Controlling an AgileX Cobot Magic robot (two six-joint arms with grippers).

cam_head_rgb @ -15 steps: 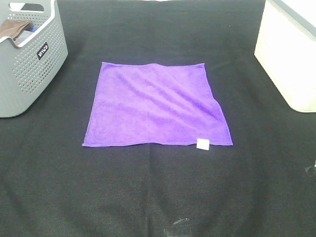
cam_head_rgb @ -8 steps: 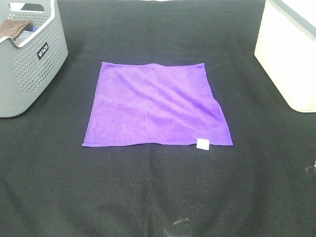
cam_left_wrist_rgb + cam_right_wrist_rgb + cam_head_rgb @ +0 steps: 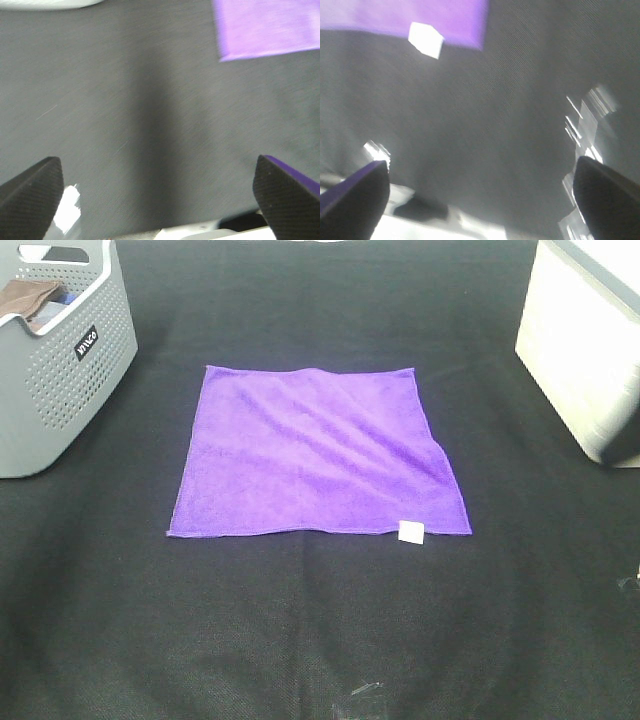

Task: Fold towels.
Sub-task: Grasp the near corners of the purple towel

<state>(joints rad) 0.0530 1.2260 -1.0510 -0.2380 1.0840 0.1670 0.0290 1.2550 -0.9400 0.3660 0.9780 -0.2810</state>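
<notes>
Change since half a second ago: the pale bin (image 3: pixel 580 350) at the right edge of the high view now reads greyer, and a dark shade sits over its near lower corner. It was evenly bright before.
Unchanged: the purple towel (image 3: pixel 320 455) lies in the same spot with the same creases. The grey basket has not shifted.
Grey basket (image 3: pixel 70 380): far left of the high view, with perforated walls and a small dark label on the side facing the towel. A brown cloth (image 3: pixel 28 297) is bunched inside near the rim, with a bit of something blue (image 3: pixel 62 300) beside it. The rest of the inside is out of sight.
Pale bin: solid walls, cut off by the frame. Its inside cannot be seen.
Purple towel: spread flat in a single layer at the middle of the black table cover (image 3: pixel 320 640), well apart from both containers. Soft diagonal wrinkles run across it.
White tag (image 3: pixel 410 531): at the towel's near right corner, lying on the cover.
Left gripper (image 3: pixel 160 195): fingers spread wide and holding nothing, above bare cover, with a towel corner (image 3: pixel 265 27) ahead of it.
Right gripper (image 3: pixel 480 195): fingers likewise wide apart and empty, with the tagged corner (image 3: pixel 425 39) ahead. This view is blurred.
</notes>
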